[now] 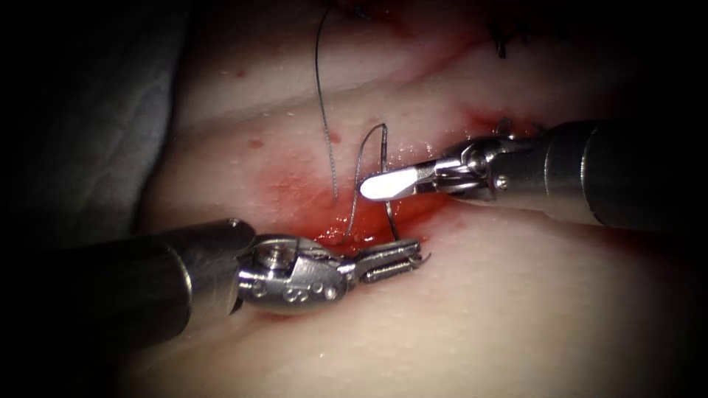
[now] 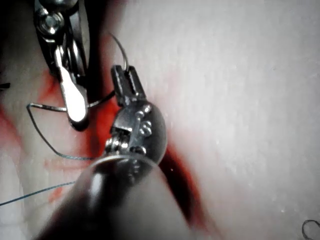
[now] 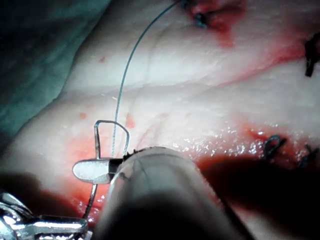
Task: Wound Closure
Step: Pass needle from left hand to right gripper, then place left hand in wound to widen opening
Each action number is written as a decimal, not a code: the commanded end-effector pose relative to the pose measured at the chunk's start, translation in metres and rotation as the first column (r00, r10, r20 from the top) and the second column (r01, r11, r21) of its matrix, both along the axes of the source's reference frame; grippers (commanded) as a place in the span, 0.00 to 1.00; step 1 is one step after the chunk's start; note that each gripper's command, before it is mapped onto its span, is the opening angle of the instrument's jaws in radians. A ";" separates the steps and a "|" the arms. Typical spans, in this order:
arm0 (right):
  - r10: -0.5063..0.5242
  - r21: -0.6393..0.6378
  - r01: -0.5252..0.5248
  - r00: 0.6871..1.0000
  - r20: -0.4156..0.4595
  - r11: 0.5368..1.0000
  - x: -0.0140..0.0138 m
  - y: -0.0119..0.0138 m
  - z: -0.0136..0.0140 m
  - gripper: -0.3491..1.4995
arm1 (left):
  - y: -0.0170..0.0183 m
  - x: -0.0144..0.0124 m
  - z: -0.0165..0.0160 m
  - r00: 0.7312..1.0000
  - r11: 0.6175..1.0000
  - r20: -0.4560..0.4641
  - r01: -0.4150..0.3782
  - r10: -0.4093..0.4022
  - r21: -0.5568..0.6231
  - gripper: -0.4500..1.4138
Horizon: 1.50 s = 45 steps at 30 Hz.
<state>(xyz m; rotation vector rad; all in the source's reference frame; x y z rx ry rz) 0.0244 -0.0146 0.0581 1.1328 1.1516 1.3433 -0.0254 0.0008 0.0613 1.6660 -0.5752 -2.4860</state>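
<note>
The needle [image 1: 424, 258] lies at the cut [image 1: 383, 221], held in the left arm's tool [image 1: 391, 262]: its fingers are closed narrow on the needle near one end, and a short hooked piece of the curve sticks out past the fingertips, clear of the tissue [image 1: 516, 309]. In the left wrist view the same needle [image 2: 121, 50] arcs out beyond the closed tips of the left tool [image 2: 125, 85], free of the surface.

The thread [image 1: 372, 158] rises from the red, wet cut as a thin loop, and at its top meets the needle's tail end; from there the needle comes down past the right tool's tip to the left tool's fingers. The right arm's tool [image 1: 387, 184] reaches in from the right, its fingers pressed together at this loop; the needle crosses right at the fingertips, but whether they grip it I cannot tell. In the right wrist view the loop [image 3: 107, 132] stands just beside the right tool's flat tip [image 3: 92, 170].

A second, longer strand [image 1: 323, 103] runs from the cut up toward the far edge of the tissue, left of the loop. Red fluid [image 1: 295, 188] stains the tissue around the cut, mostly to its left. Dark earlier stitches [image 1: 501, 44] sit farther along the wound, near the tissue's far right.
</note>
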 end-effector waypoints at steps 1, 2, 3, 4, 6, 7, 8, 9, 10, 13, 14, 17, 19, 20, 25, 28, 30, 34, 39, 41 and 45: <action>-0.007 -0.008 0.007 1.000 -0.001 1.000 0.0008 -0.0002 0.0006 0.00 | -0.0001 -0.0005 0.0005 1.000 1.000 0.000 0.000 0.000 0.001 0.00; -0.007 -0.008 0.007 1.000 -0.001 1.000 0.0008 -0.0002 0.0006 0.00 | -0.0001 -0.0005 0.0005 1.000 1.000 0.003 -0.002 0.002 0.001 0.00; -0.004 -0.009 0.004 1.000 0.001 1.000 0.0007 -0.0001 0.0007 0.00 | -0.0001 -0.0006 0.0005 1.000 1.000 0.002 -0.001 0.001 0.001 0.31; -0.004 -0.009 0.004 1.000 0.001 1.000 0.0007 -0.0001 0.0007 0.00 | -0.0001 -0.0006 0.0005 1.000 1.000 0.002 -0.001 0.001 0.001 0.31; 0.000 -0.009 0.000 1.000 0.005 1.000 0.0006 0.0000 0.0007 0.00 | -0.0001 -0.0007 0.0005 1.000 1.000 0.008 0.002 -0.002 0.012 0.71; 0.003 -0.009 -0.002 1.000 0.007 1.000 0.0004 0.0000 0.0008 0.00 | -0.0002 -0.0007 0.0005 1.000 1.000 0.016 0.002 -0.002 0.022 0.84; 0.002 -0.015 -0.002 1.000 0.007 1.000 0.0004 0.0001 0.0008 0.00 | -0.0002 -0.0007 0.0004 0.999 0.999 0.031 0.005 -0.006 0.049 0.87; 0.002 -0.015 -0.001 1.000 0.007 1.000 0.0002 0.0001 0.0008 0.00 | -0.0002 -0.0007 0.0004 0.999 0.997 0.045 0.005 -0.008 0.071 0.89; 0.003 -0.015 -0.003 1.000 0.009 1.000 0.0001 0.0002 0.0009 0.00 | -0.0002 -0.0007 0.0003 0.998 0.994 0.069 0.005 -0.012 0.109 0.92; 0.008 -0.032 -0.007 1.000 0.015 0.999 -0.0002 0.0003 0.0009 0.00 | 0.0000 -0.0003 -0.0001 0.994 0.981 0.108 0.011 -0.033 0.194 0.95; 0.007 -0.038 -0.007 1.000 0.016 0.999 -0.0003 0.0003 0.0010 0.00 | 0.0001 -0.0001 -0.0003 0.992 0.975 0.118 0.014 -0.042 0.222 0.96; 0.001 -0.103 0.001 1.000 0.025 0.995 -0.0005 0.0004 0.0010 0.00 | 0.0006 0.0011 -0.0008 0.985 0.946 0.160 0.011 -0.066 0.325 0.88; 0.001 -0.174 0.004 1.000 0.027 0.985 -0.0005 0.0004 0.0011 0.00 | 0.0009 0.0022 -0.0010 0.981 0.931 0.183 -0.001 -0.070 0.365 0.72; 0.004 -0.216 0.002 1.000 0.025 0.976 -0.0005 0.0004 0.0012 0.00 | 0.0011 0.0028 -0.0011 0.977 0.920 0.201 -0.015 -0.070 0.392 0.64; -0.004 -0.472 -0.010 1.000 -0.029 0.881 -0.0003 0.0003 0.0012 0.00 | 0.0018 0.0061 -0.0004 0.957 0.828 0.288 -0.137 -0.030 0.544 0.00; -0.019 -0.535 -0.005 0.999 -0.039 0.845 -0.0002 0.0002 0.0012 0.00 | 0.0021 0.0068 0.0002 0.970 0.808 0.242 -0.132 -0.014 0.575 0.00; -0.025 -0.581 -0.001 0.999 -0.037 0.814 0.0000 0.0001 0.0012 0.00 | 0.0023 0.0075 0.0011 0.985 0.795 0.171 -0.101 -0.003 0.598 0.00; -0.030 -0.644 0.003 0.999 -0.031 0.765 0.0004 -0.0004 0.0012 0.00 | 0.0025 0.0080 0.0030 0.998 0.792 0.042 -0.057 0.040 0.608 0.00; -0.023 -0.692 -0.004 0.999 -0.030 0.721 0.0008 -0.0008 0.0010 0.00 | 0.0025 0.0075 0.0053 0.995 0.795 -0.062 -0.023 0.076 0.607 0.00; -0.012 -0.697 -0.019 0.999 -0.041 0.717 0.0010 -0.0007 0.0009 0.00 | 0.0023 0.0072 0.0061 0.985 0.788 -0.131 -0.012 0.116 0.615 0.00; 0.002 -0.704 -0.038 0.999 -0.052 0.709 0.0012 -0.0005 0.0007 0.00 | 0.0016 0.0065 0.0076 0.959 0.777 -0.218 -0.003 0.181 0.630 0.00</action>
